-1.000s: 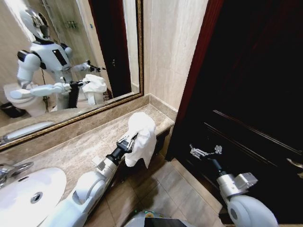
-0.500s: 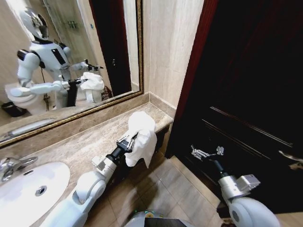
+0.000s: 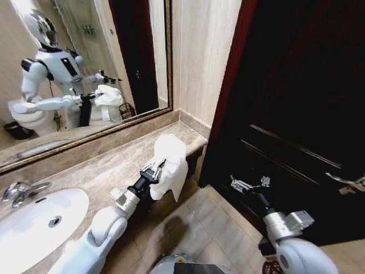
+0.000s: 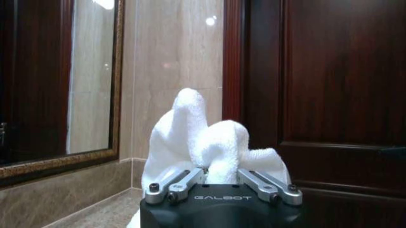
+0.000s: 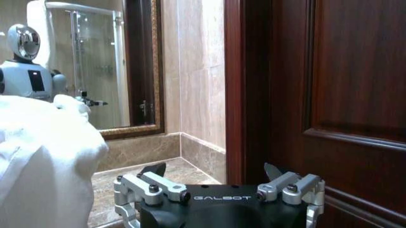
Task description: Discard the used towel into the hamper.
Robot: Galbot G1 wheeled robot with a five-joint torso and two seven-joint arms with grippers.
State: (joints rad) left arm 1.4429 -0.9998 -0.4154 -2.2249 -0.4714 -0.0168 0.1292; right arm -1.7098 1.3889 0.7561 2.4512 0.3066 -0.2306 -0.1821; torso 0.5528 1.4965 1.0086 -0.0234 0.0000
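Polished beige marble forms the vanity counter [image 3: 108,165], which runs along the wall beneath a wide mirror [image 3: 85,63] in a dark, gilt-edged frame. At the far left of the head view, a white oval basin [image 3: 34,220] is sunk into the counter, with a chrome faucet [image 3: 20,191] mounted behind it. The mirror reflects the white robot body and both arms.

Left gripper [image 3: 155,169]: extended forward over the counter's front edge. Its metal fingers are pinched onto a white towel [image 3: 170,162]. The towel is soft terry cloth, bunched into rounded folds; its upper part stands above the gripper and its lower part hangs loosely below, clear of the counter. In the left wrist view, the towel [image 4: 203,142] rises as two rounded lobes directly ahead of the silver finger linkages.

Beige stone tiles cover the wall corner [image 3: 199,57] past the mirror and the floor [image 3: 211,228] below the counter.

Right gripper [image 3: 247,184]: held out at low height in front of a dark red-brown panelled wooden door [image 3: 296,103], not touching it. Its fingers are spread apart and carry nothing. The right wrist view shows the two dark fingertips [image 5: 153,169] well separated above the silver linkages, with the white towel [image 5: 44,156] alongside.
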